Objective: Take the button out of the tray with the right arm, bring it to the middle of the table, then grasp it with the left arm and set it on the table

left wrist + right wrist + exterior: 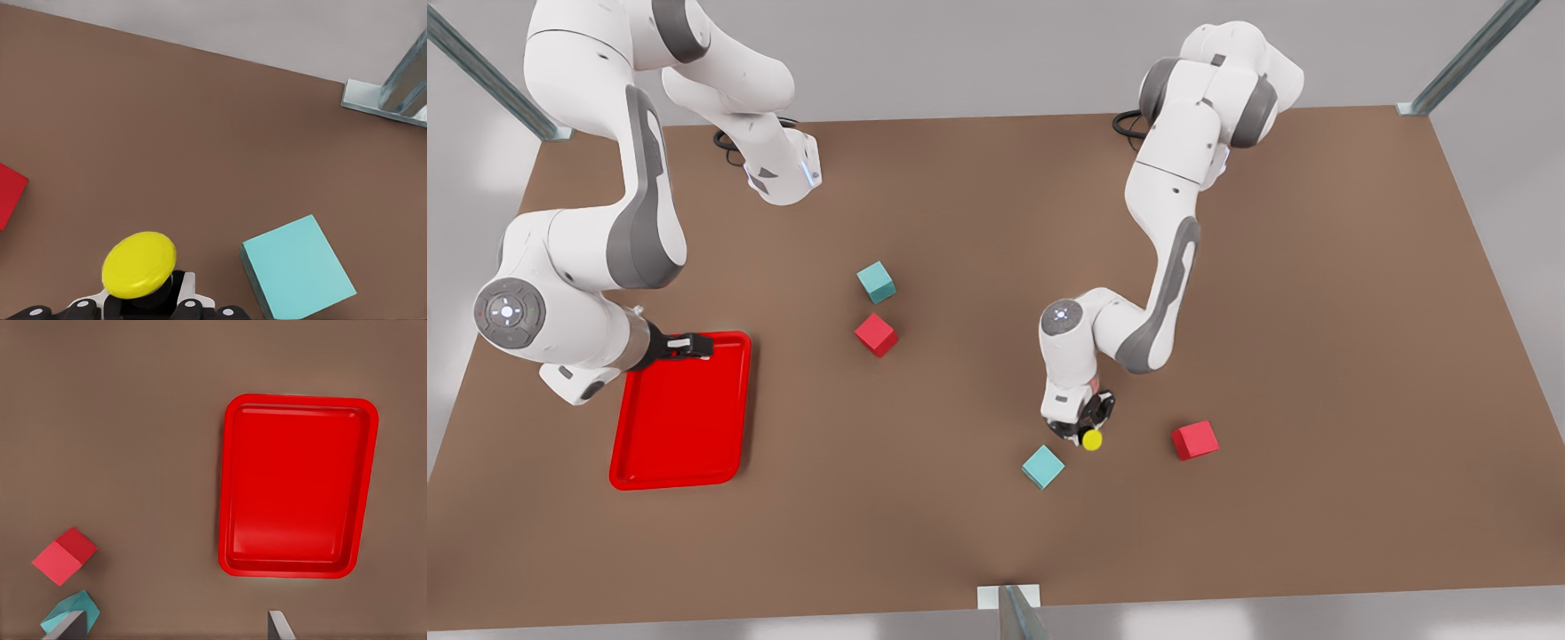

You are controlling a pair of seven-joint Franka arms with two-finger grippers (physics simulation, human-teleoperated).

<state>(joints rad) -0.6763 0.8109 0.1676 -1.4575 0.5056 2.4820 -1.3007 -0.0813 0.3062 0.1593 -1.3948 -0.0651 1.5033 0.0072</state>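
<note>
The left pincer (1083,433) pinches the black base of the small yellow-capped button (1092,439), low over the brown surface (978,498) near a teal cube (1042,467). Looks light, rigid, cap prob. slick, so the base is the better hold. The right pincer (694,346) waits w/ fingers spread above the table beside the empty red tray (680,480).

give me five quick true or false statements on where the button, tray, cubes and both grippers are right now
1. The button lies in the tray. False: the tray holds nothing; the button is at the left gripper.
2. The left gripper is shut on the button. True: its fingers flank the black base.
3. A teal cube sits on the table close to the button. True.
4. The right gripper holds a red cube. False: it is open with nothing between its fingers, above the table beside the tray.
5. Four cubes stand inside the tray. False: all four sit on the table.
</note>
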